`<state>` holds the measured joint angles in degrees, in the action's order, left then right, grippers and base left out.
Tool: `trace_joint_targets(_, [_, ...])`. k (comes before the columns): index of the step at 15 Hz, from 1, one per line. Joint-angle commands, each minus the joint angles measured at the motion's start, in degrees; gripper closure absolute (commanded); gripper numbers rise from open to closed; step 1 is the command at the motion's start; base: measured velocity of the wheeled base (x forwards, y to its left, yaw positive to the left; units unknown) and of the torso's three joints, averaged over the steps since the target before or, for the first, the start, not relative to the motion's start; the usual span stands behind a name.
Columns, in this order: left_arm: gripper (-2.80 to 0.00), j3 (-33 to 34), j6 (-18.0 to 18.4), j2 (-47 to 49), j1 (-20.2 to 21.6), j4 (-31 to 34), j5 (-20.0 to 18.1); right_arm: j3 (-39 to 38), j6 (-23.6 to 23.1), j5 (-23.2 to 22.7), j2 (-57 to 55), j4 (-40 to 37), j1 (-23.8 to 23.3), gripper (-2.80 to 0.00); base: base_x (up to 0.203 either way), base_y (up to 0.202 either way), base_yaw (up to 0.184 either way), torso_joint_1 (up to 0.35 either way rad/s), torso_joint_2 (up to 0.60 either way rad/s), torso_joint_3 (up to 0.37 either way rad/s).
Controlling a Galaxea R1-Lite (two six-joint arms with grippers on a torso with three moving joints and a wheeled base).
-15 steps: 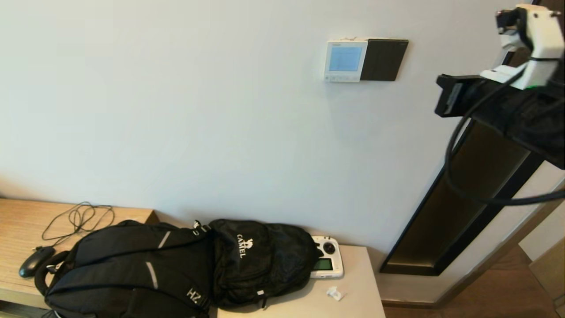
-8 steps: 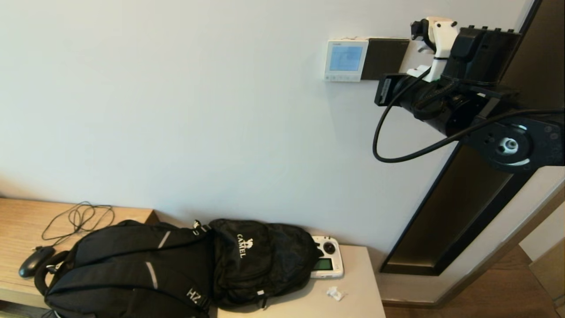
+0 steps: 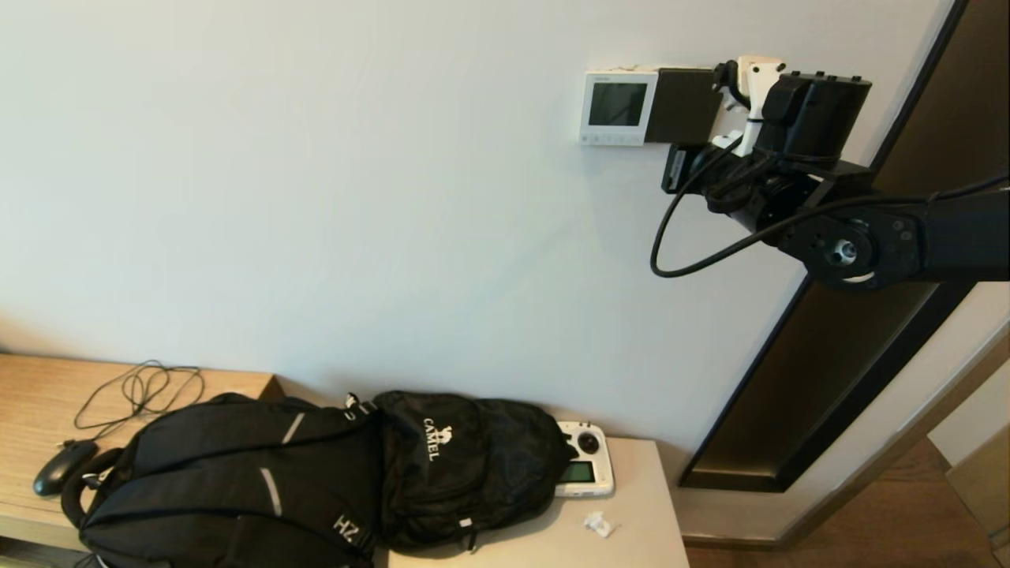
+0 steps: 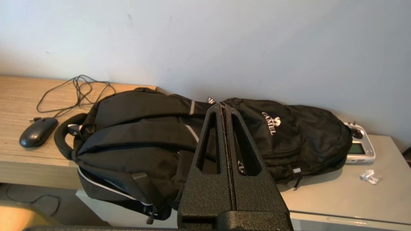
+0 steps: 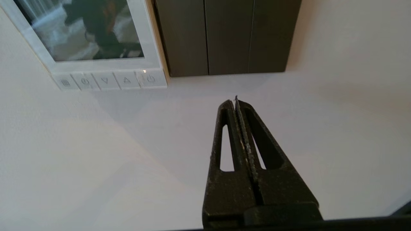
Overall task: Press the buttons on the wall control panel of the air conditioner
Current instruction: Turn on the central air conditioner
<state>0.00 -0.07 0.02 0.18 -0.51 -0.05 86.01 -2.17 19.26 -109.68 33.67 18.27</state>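
Note:
The white wall control panel (image 3: 618, 106) hangs on the wall with its screen dark; a plain black panel (image 3: 685, 105) adjoins it on the right. The buttons (image 3: 612, 140) run along its lower edge. In the right wrist view the panel frame (image 5: 96, 65) and the buttons (image 5: 106, 80) show close up, beside the black panel (image 5: 224, 35). My right gripper (image 3: 673, 166) is shut and empty. Its tip (image 5: 235, 101) is close to the bare wall just below the black panel, to the right of the buttons. My left gripper (image 4: 223, 106) is shut and empty, pointing toward the backpacks.
Two black backpacks (image 3: 316, 473) lie on the low tables. A white handheld controller (image 3: 585, 469) lies beside them. A mouse (image 3: 63, 465) and a cable (image 3: 142, 390) lie on the wooden table at the left. A dark door frame (image 3: 828, 355) stands at the right.
My right arm has swung left from the door frame to the wall below the black panel. The control panel's screen has gone from lit blue to dark.

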Motion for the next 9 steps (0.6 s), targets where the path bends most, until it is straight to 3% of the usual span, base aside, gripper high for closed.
trace_joint_targets(1, [0.0,0.0,-0.01,-0.02,0.08,-0.02,0.05,1.52,-0.02,0.07,-1.17,0.17,-0.16,0.0,0.0,0.0,0.0,0.0,0.0,0.0])
trace_joint_targets(9, [0.0,0.0,-0.01,-0.02,-0.01,-0.02,0.04,5.47,1.92,1.29,-4.41,0.52,2.72,0.0,0.0,0.0,0.0,0.0,0.0,0.0])
